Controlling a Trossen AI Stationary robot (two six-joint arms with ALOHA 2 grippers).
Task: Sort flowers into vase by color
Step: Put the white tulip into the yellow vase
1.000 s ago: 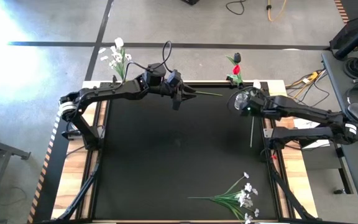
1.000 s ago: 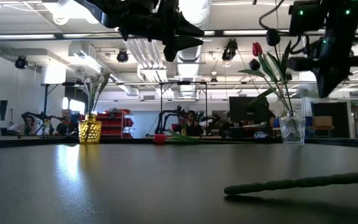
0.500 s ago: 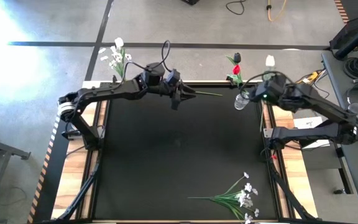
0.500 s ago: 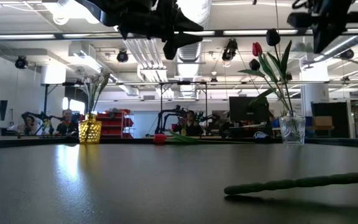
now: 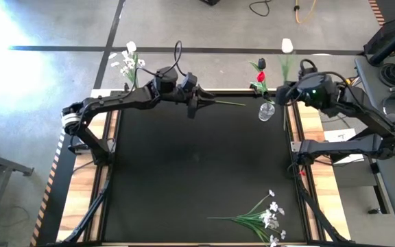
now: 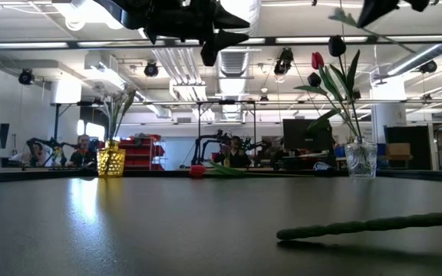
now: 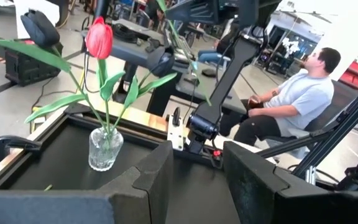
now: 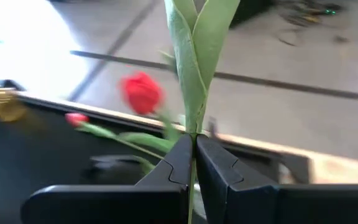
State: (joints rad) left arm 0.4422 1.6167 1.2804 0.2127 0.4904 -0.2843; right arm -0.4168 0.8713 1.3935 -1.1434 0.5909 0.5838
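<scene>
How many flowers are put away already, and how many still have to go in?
Done: the clear vase holds a red tulip and two dark ones; the gold vase holds white flowers. In hand: the right gripper pinches a white tulip by its stem. Left: a red flower lying at the far edge and the white spray. The left gripper waits, empty.

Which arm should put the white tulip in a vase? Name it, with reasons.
Left, once the right hands it over: the gold vase with the white flowers is on the left arm's side. The right gripper is shut on the white tulip beside the glass vase; the left gripper holds nothing.
</scene>
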